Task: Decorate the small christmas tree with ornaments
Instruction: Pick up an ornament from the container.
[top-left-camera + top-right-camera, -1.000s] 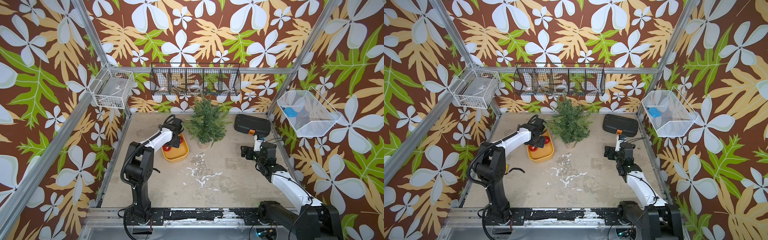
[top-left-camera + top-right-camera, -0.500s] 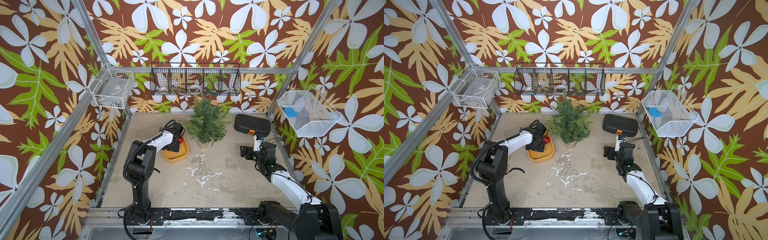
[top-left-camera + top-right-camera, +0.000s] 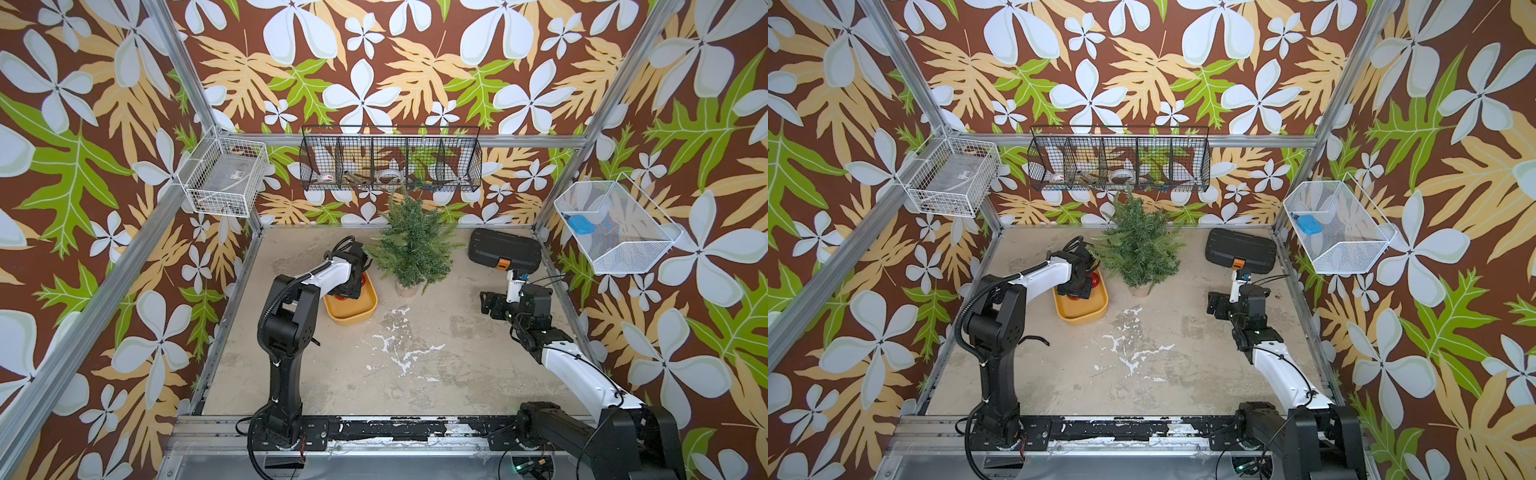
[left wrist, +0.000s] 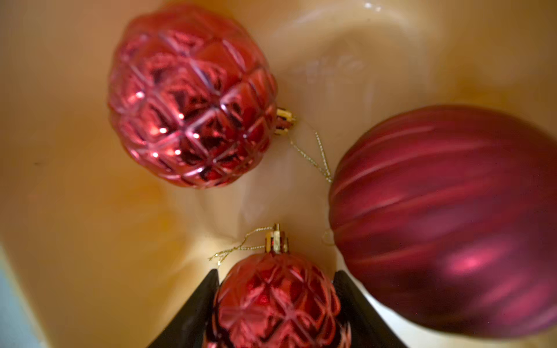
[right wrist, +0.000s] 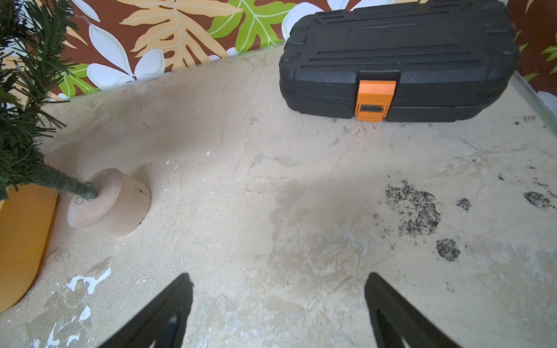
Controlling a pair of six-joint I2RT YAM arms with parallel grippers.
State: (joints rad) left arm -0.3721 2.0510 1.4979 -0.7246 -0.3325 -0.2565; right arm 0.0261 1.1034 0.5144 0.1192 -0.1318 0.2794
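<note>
The pick from the tray [image 3: 353, 311] is being made. In the left wrist view a lattice bauble [image 4: 277, 301] is being pinched by the left gripper [image 4: 274, 278]. One black tip of the fingers [image 4: 205, 296] is being pressed against each flank. Its gold cap [image 4: 276, 241] and string [image 4: 238, 248] are being left free, pointing away from the grip. That is judged handy, since the loop is what must catch a branch.

All three ornaments are being seen inside the yellow tray. A second lattice bauble [image 4: 193, 96] is lying apart, and the ribbed bauble [image 4: 446, 223] is sitting just beside one finger. Nothing is being seen hung on the tree [image 3: 409, 249] in both top views. It is standing upright at the back of the bench [image 3: 374, 374], just beside the tray.

For a clean lift, a gentle, centred squeeze is being called for. The shell is glossy and round, so it could probably squirt out under a hard or off-centre pinch. A straight rise is advised, so the ribbed neighbour is not being nudged and the tray wall is being cleared before any swing toward the branches. The string should be kept hanging below or outward.

The right gripper [image 5: 278, 277] is being held with fingers [image 5: 177, 301] spread wide and empty. It is being kept over bare bench between the tree's base [image 5: 111, 202] and the black case [image 5: 398, 60]. From there the base could be steadied if needed.
</note>
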